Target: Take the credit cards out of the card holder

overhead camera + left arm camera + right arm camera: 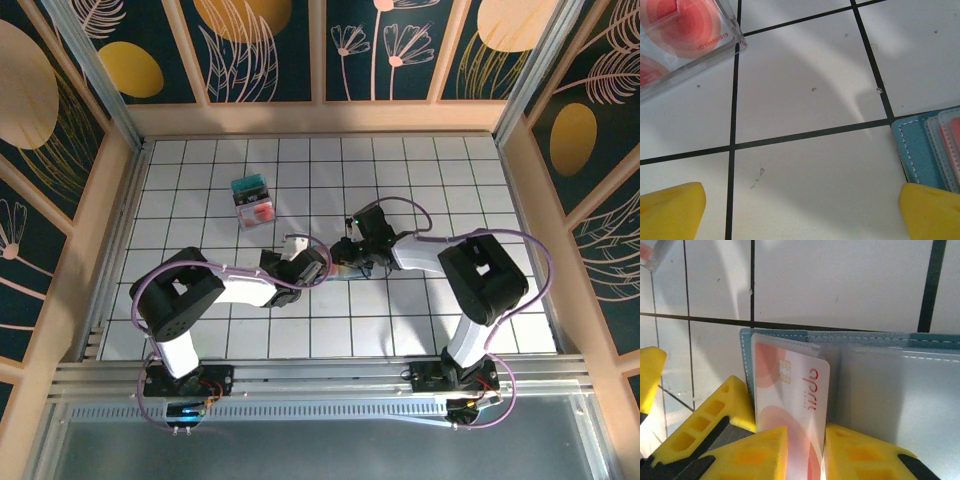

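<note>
Right jaws part open at pink card [792,395] in card holder [865,338]; left jaws spread.

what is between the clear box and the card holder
Bare white tile crossed by dark grout lines, as the left wrist view shows: the clear box top left, the card holder at the right edge.

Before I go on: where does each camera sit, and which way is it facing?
Top external: above and behind the robot, looking down on the tiled table; left arm, right arm show.
Left wrist: on the left arm, facing down at tiles; left gripper open, yellow fingers at bottom corners.
Right wrist: on the right arm, facing the card holder; right gripper part open at a credit card.
Shared: both wrist views catch the card holder.
</note>
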### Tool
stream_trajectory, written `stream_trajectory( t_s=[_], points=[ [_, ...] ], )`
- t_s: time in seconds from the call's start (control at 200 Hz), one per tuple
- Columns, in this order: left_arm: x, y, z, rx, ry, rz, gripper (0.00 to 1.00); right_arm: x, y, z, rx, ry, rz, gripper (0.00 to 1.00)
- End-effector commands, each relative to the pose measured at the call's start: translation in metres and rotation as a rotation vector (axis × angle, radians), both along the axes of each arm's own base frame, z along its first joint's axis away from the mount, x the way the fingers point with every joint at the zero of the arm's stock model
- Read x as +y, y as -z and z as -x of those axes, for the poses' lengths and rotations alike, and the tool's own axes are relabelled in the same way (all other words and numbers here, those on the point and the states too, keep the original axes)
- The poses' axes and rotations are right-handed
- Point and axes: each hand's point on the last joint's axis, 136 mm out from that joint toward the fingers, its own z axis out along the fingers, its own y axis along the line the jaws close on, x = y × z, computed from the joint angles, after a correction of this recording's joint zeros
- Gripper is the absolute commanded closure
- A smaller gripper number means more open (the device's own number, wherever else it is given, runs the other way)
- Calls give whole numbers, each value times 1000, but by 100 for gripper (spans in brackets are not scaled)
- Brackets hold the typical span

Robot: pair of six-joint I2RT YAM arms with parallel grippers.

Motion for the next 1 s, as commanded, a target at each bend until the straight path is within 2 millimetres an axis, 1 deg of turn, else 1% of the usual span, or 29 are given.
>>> stream_trajectory(
  t_s=[0.0, 0.21, 0.34, 0.556, 0.666, 0.761, 0.966, 0.991],
  points=[
    [1, 6, 3, 28, 7, -28, 1, 16, -29, 7, -26, -55, -118, 75],
    [0, 5, 4, 33, 9, -21, 1, 15, -31, 5, -32, -49, -129, 76],
    [1, 6, 5, 39, 11, -23, 1, 16, -31, 6, -26, -52, -159, 81],
    [0, 5, 5, 38, 12, -22, 1, 17, -30, 9, -11, -53, -197, 86],
    [2, 4, 5, 40, 5, -21, 1, 9, -31, 8, -16, -36, -199, 88],
    [3, 6, 6, 45, 1, -29, 1, 3, -32, 7, -21, -21, -197, 92],
    [6, 7, 7, 51, -8, -36, 1, -1, -29, 12, -16, -21, -185, 94],
    [6, 7, 7, 52, -8, -36, 1, -9, -29, 4, -19, 6, -184, 94]
  ],
)
